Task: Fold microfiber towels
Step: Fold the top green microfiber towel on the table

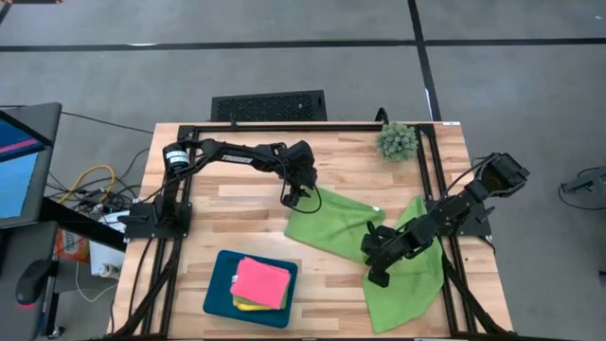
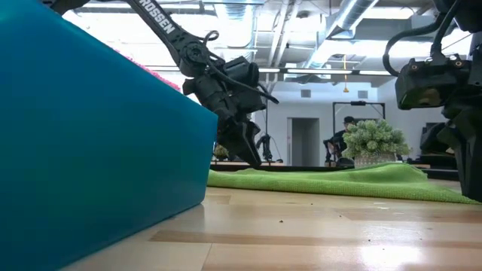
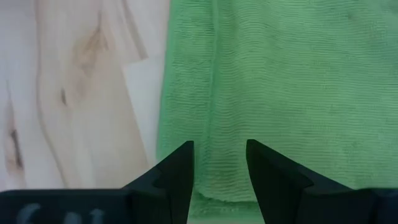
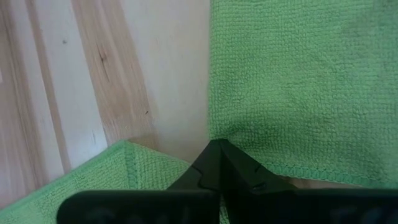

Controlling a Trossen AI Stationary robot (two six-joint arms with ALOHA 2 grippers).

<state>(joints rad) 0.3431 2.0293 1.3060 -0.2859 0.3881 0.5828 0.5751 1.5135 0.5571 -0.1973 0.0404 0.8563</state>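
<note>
A lime green towel (image 1: 331, 225) lies spread flat on the wooden table, right of the middle. My left gripper (image 3: 221, 162) stands open over its far-left corner, both fingers over the cloth just inside its edge (image 3: 214, 93). My right gripper (image 4: 217, 146) is shut at that towel's near-right corner. A second stretch of green cloth (image 1: 412, 284) lies beside it toward the table's near right; whether it is a separate towel does not show. In the low view, the left gripper (image 2: 252, 158) reaches down to the cloth's level. My left gripper's fingertips (image 3: 180, 168) are at the cloth near its corner; I cannot tell whether they touch it. My right gripper pinches the towel's corner (image 4: 214, 134) between its shut fingers, slanting down from above. The cloth puckers slightly there, and the towel otherwise lies on the table.
A dark teal tray (image 1: 220, 284) at the near left holds a stack of folded towels with a pink one (image 1: 262, 281) on top. A small green plant (image 1: 398, 140) stands at the far right. Bare wood lies between the tray and the towel.
</note>
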